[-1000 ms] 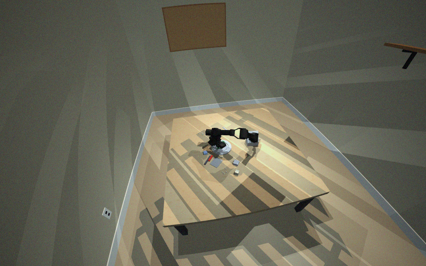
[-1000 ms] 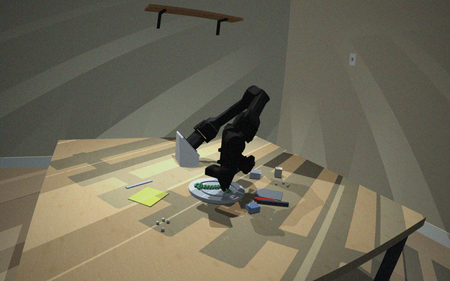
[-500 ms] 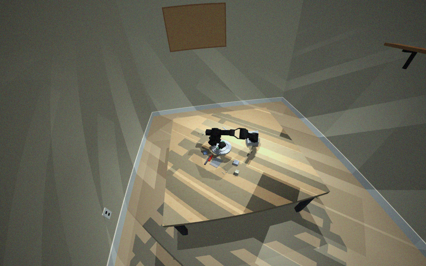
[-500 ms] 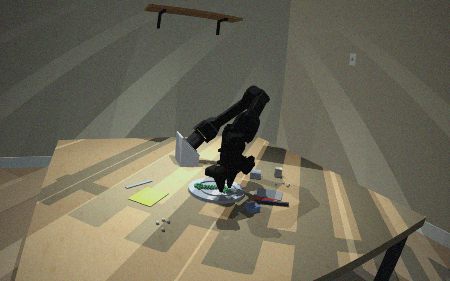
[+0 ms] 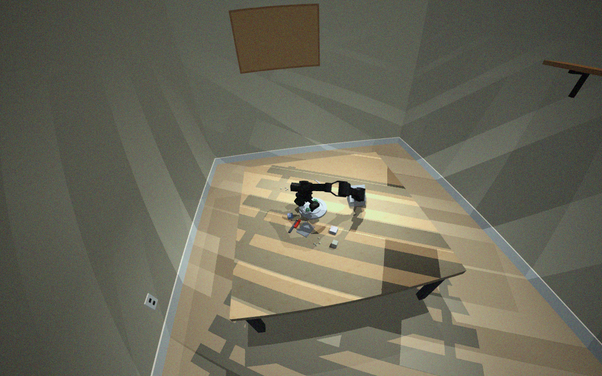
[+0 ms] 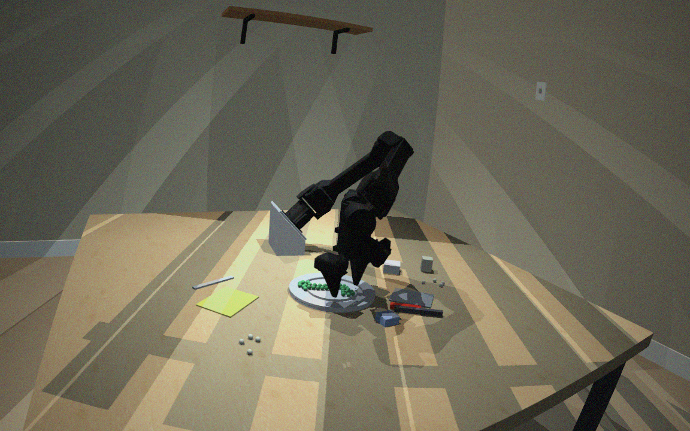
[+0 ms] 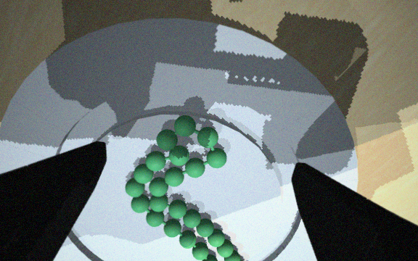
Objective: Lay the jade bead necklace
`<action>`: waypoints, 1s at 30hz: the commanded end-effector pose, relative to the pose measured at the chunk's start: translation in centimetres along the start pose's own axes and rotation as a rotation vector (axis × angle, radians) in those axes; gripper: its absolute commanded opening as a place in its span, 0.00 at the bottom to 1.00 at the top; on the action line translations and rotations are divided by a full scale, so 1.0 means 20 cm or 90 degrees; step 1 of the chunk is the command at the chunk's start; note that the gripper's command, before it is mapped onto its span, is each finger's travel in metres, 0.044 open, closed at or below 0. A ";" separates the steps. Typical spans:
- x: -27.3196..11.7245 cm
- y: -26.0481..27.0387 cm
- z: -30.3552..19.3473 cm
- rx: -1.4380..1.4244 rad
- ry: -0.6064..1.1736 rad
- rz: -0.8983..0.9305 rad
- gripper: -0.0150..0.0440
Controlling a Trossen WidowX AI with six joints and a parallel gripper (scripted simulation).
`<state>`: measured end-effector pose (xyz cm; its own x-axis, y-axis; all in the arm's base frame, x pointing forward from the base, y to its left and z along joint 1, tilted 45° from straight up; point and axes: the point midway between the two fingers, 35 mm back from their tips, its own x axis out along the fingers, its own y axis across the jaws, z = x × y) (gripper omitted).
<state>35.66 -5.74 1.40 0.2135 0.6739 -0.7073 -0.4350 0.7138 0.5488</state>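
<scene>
Your gripper [image 5: 308,207] [image 6: 345,290] [image 7: 202,161] is released, fingers spread wide with nothing gripped. Jade bead necklace [image 5: 308,210] [image 6: 315,287] [image 7: 177,209] is on the round board [image 5: 322,208] [image 6: 303,303] [image 7: 24,109]. In your wrist view, its looped end sits in the gap between the fingertips, with space to either side; the rest runs off the lower edge as two strands side by side. It cuts across the middle of the board instead of following the ring groove [image 7: 82,246], so it isn't laid in yet. Can't tell whether any bead dips into the groove. Going outward from the board in the exterior view, you've got a blue block [image 5: 290,215] [image 6: 387,318] just off the rim, a red-and-black tool [image 5: 294,225] [image 6: 416,310] beside a gray square [image 5: 305,229] [image 6: 422,298], and a yellow square [image 6: 227,301] on the other side with a thin rod [image 6: 213,282] near it. Behind them you have a white block [image 5: 333,230] [image 6: 392,266], and a wall shelf [image 5: 588,71] [image 6: 293,18] is farthest back.
</scene>
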 end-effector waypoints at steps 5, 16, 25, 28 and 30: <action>0.00 0.00 0.00 0.000 0.002 0.000 1.00; 0.00 0.00 0.00 0.011 0.002 0.000 0.96; -0.11 -0.01 0.04 0.568 0.002 -0.002 0.68; -0.15 -0.01 0.05 0.757 0.002 -0.002 0.68; -0.16 -0.01 0.05 0.802 0.002 -0.002 0.68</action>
<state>35.76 -6.85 3.00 0.2084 0.6791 -0.7038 0.3629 0.6146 0.7005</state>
